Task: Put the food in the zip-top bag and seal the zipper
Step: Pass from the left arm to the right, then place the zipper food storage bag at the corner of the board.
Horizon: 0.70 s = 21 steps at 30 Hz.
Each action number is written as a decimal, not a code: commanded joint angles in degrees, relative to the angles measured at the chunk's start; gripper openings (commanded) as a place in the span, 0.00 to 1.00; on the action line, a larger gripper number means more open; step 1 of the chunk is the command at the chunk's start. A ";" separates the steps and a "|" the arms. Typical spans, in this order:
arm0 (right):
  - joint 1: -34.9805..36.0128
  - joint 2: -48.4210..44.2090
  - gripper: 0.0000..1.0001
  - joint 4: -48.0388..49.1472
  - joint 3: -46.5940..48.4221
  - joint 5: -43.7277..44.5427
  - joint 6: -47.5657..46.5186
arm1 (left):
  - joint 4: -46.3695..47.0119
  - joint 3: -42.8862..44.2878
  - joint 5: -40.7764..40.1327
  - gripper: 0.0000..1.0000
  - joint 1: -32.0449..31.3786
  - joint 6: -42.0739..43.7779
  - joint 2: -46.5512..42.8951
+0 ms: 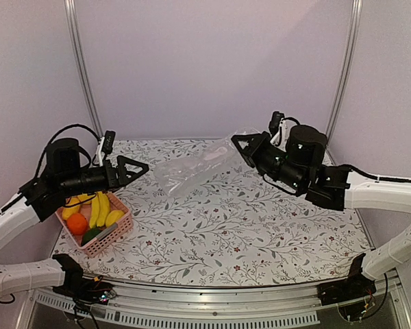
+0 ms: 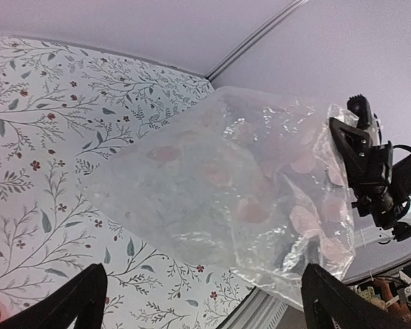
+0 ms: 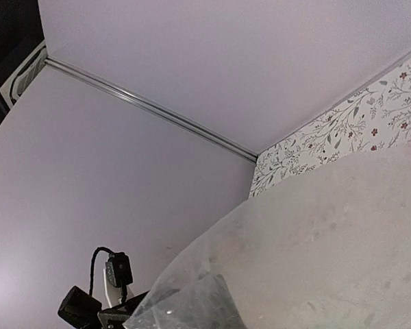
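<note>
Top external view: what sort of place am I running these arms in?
Most likely a lab test booth, not a kitchen: plain lilac walls with metal rails, a table under floral cloth, and toy fruit in a pink basket.

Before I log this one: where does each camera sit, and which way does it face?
Top external: high behind the bases, looking down on the table; left arm, right arm, left gripper open, right gripper shut on the zip-top bag.
Left wrist: on the left arm, facing across the table at the bag; own fingers at the bottom edge.
Right wrist: on the right arm, facing the wall over bag film; own fingers mostly hidden by plastic.
Shared: all three show the bag; left wrist shows the right gripper.
</note>
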 commanded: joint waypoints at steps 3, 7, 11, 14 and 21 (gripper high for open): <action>-0.41 -5.61 0.01 -21.44 8.01 -5.81 -22.74 | -8.03 3.30 0.52 1.00 6.46 5.02 1.49; -0.76 -6.75 0.01 -29.34 10.37 -13.36 -30.33 | -7.82 7.77 2.80 1.00 6.59 7.73 5.36; -0.83 -7.58 0.01 -29.32 8.39 -23.12 -33.01 | -7.70 12.25 3.05 1.00 6.59 9.68 8.54; -0.83 -7.21 0.01 -26.64 6.15 -31.04 -31.83 | -6.50 13.59 4.68 1.00 6.61 9.41 11.24; -0.84 -4.46 0.00 -27.45 2.93 -44.07 -29.28 | -2.10 9.51 6.90 1.00 4.03 6.90 15.70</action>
